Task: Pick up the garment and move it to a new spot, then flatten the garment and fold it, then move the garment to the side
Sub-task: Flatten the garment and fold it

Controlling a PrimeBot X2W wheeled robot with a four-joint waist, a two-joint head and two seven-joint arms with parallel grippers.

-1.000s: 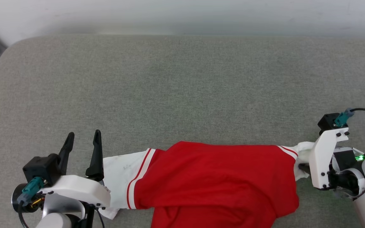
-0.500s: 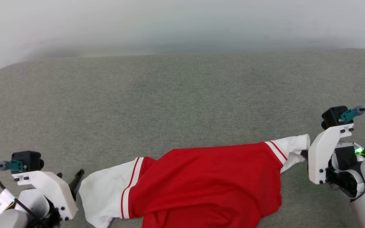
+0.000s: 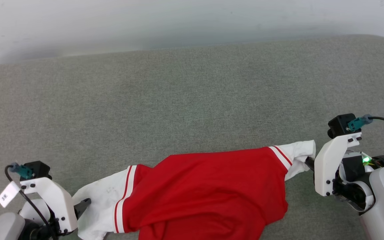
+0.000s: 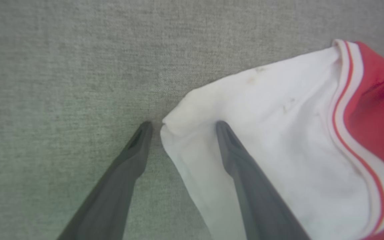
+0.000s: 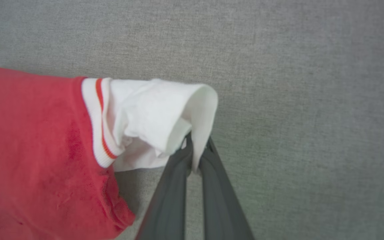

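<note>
left gripper (image 4: 182,125) reaches in from left, fingers apart astride left sleeve (image 4: 278,133) | right gripper (image 5: 195,146) reaches in from right, clamped on garment (image 3: 205,186) right sleeve (image 5: 145,110)

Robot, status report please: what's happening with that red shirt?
Right gripper: jaws shut on a white sleeve. Left gripper: jaws open, astride edge of the other sleeve. Red garment lies on grey cushion; nothing seen blocking.

A wide grey upholstered cushion (image 3: 192,100) is lying against a bare pale wall (image 3: 112,20). It is looking like a plain furnished room, whether home or lab.
</note>
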